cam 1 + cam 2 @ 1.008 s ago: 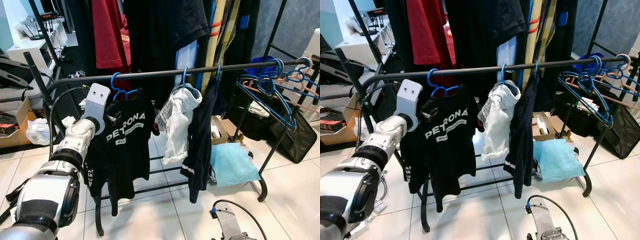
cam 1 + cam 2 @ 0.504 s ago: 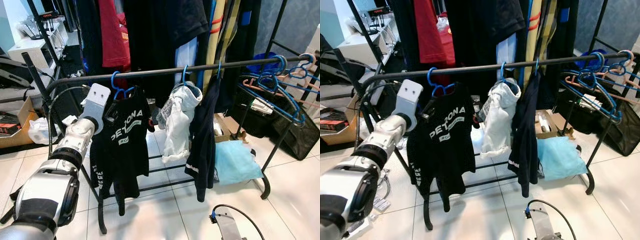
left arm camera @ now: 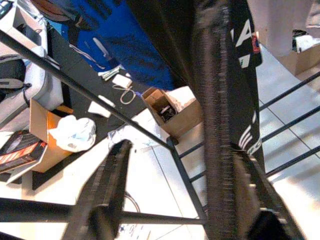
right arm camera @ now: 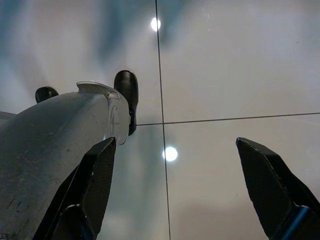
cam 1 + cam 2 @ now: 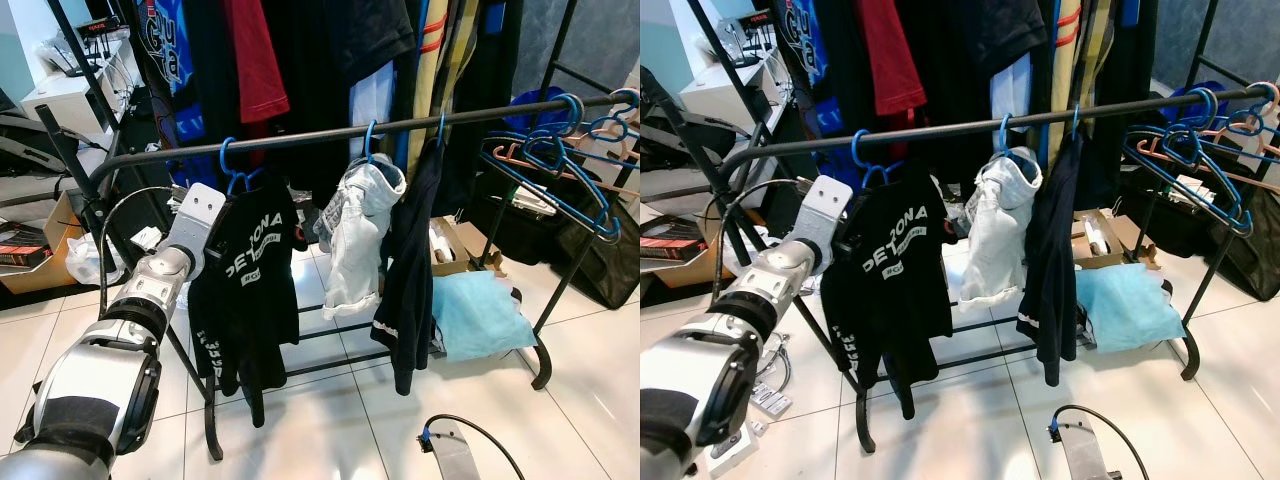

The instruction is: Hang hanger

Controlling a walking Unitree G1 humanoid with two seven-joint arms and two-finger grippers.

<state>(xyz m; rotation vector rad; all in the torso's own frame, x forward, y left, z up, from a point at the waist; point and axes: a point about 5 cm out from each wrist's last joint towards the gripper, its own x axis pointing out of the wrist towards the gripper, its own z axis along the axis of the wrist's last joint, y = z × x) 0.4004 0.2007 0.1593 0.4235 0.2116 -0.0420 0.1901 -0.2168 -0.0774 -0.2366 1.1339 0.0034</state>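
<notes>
A blue hanger [image 5: 229, 163] hooks over the black rail [image 5: 310, 137] and carries a black printed T-shirt [image 5: 250, 285]. My left gripper [image 5: 222, 232] is at the shirt's left shoulder, just below the rail. In the left wrist view the left gripper [image 3: 177, 147] is open, and a fold of the black T-shirt [image 3: 215, 100] hangs between its fingers, close against one fingertip [image 3: 240, 160]. My right gripper [image 4: 172, 145] hangs low and open over the floor tiles, with nothing between its fingers.
A white garment [image 5: 355, 235] and a dark one [image 5: 410, 270] hang further right on the rail. Several empty blue hangers [image 5: 560, 165] cluster at its right end. Under the rack lie a light blue cloth [image 5: 470, 315] and cardboard boxes [image 5: 40, 245]. More clothes hang behind.
The whole view has shifted. The black T-shirt has twisted on its hanger and now hangs narrower. My left wrist sits slightly lower under the rail. The right arm has stayed low.
</notes>
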